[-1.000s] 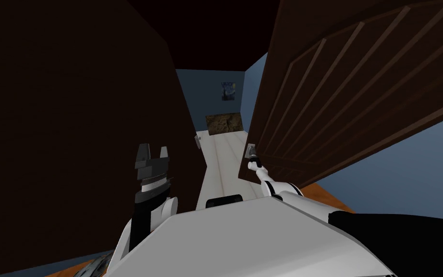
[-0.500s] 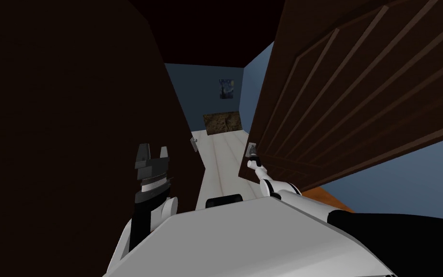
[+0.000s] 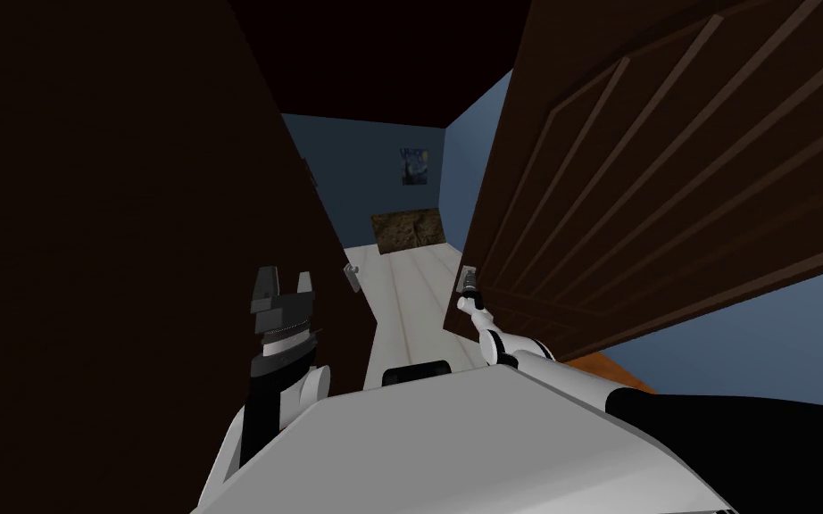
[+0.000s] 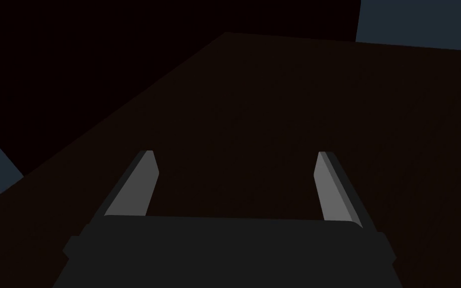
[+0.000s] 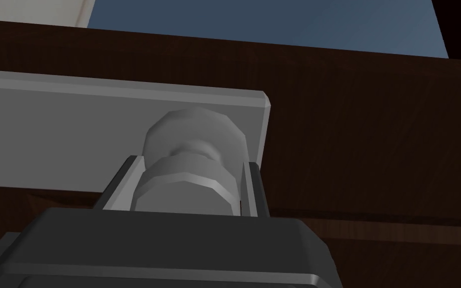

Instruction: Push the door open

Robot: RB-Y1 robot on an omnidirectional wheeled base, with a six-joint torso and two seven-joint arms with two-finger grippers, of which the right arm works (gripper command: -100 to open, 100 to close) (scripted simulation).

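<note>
Dark brown and panelled, the door [image 3: 669, 178] takes up the right side of the head view and stands ajar, its free edge near the middle of the picture. A grey knob [image 5: 189, 160] on a grey backplate [image 5: 64, 125] is mounted at that edge. The right gripper [image 3: 469, 293] is at the knob; the right wrist view shows both fingers [image 5: 119, 187] pressed against the knob's sides, so the jaws are clamped on it. Opposite the door, a second dark brown surface [image 3: 115, 223] covers the left side and carries a small grey fitting [image 3: 352, 277] at its near edge. The left gripper [image 3: 285, 278] is raised in front of this surface, jaws spread apart. Between the two brown surfaces a strip of pale floor [image 3: 419, 286] runs to a blue wall [image 3: 356, 178] bearing a small picture [image 3: 415, 167]; a brown rectangular object [image 3: 410, 229] lies at the foot of that wall
</note>
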